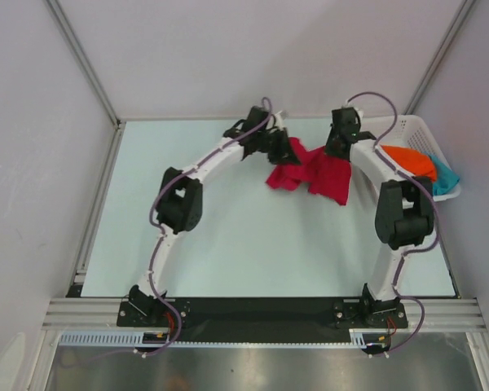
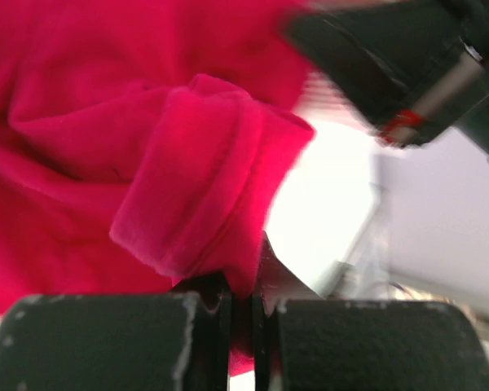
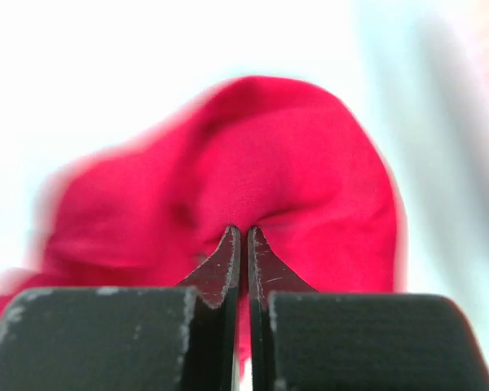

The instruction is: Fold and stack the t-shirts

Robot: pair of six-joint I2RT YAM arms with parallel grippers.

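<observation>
The crimson red t-shirt [image 1: 314, 173] hangs bunched between both grippers above the far middle of the table. My left gripper [image 1: 284, 145] is shut on its left part; in the left wrist view the red cloth [image 2: 187, 163] is pinched between the jaws. My right gripper [image 1: 340, 148] is shut on its right part; the right wrist view shows red cloth [image 3: 277, 179] clamped at the fingertips. The orange t-shirt [image 1: 409, 161] and the teal t-shirt [image 1: 445, 176] lie in the white basket [image 1: 420, 130] at the far right.
The basket stands at the table's far right edge, close beside my right arm. Grey walls enclose the table on the left, back and right. The pale table surface [image 1: 228, 236] spreads between the two arms.
</observation>
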